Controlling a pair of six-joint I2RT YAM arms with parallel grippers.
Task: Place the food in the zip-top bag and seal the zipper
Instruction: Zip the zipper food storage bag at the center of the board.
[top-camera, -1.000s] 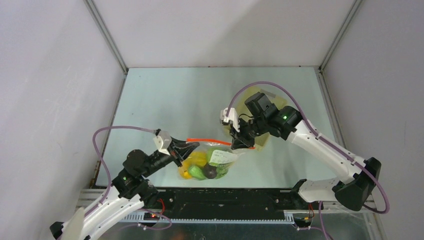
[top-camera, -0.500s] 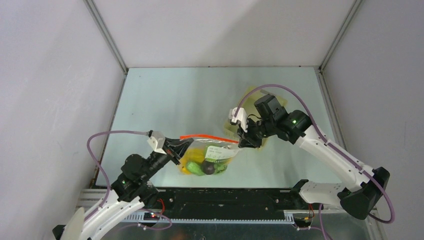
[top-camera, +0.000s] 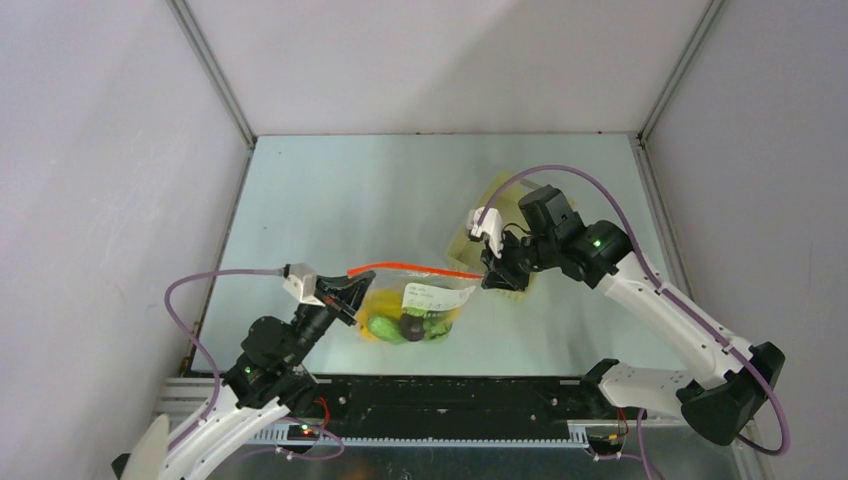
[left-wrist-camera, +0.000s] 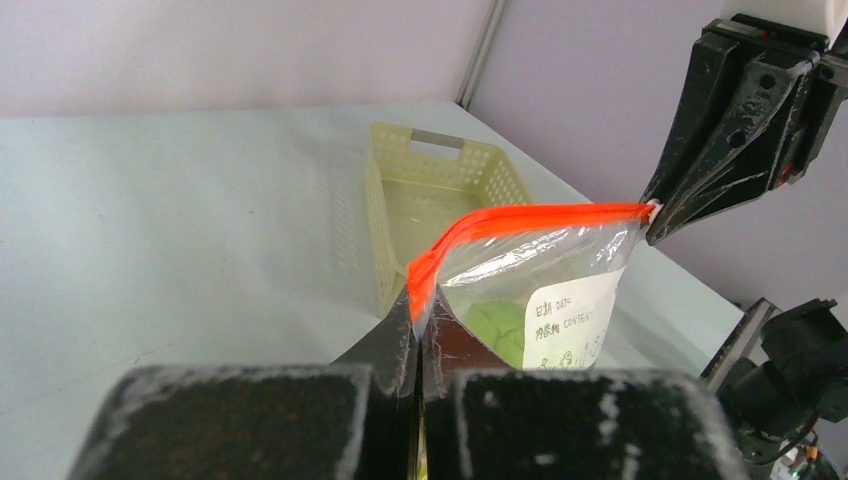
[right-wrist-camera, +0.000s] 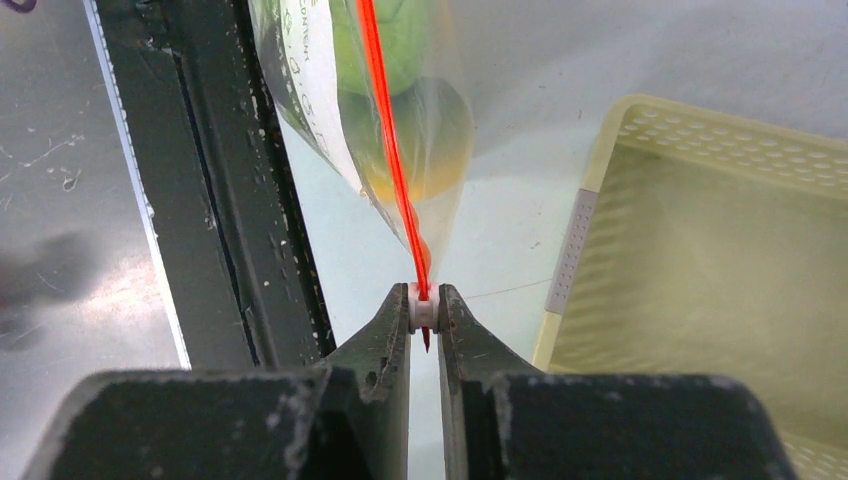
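The zip-top bag (top-camera: 425, 305) hangs stretched between my two grippers just above the table. Green, yellow and one dark piece of food (top-camera: 405, 327) lie in its bottom, behind the white label (left-wrist-camera: 570, 320). The red-orange zipper (top-camera: 415, 270) runs taut along the top. My left gripper (top-camera: 352, 290) is shut on the bag's left corner, at the zipper's end (left-wrist-camera: 425, 285). My right gripper (right-wrist-camera: 424, 310) is shut on a small white slider (right-wrist-camera: 422, 308) at the zipper's right end. Green food (right-wrist-camera: 400, 40) and a yellow-orange piece (right-wrist-camera: 430, 150) show through the plastic.
A pale yellow lattice basket (left-wrist-camera: 440, 190) stands on the table behind the bag, partly under the right arm (top-camera: 620, 275). The black base rail (top-camera: 450, 395) runs along the near edge. Grey walls close in the table on three sides.
The left gripper has drawn back to the left and the right gripper has shifted to the right. The bag's top now stretches out straighter between them.
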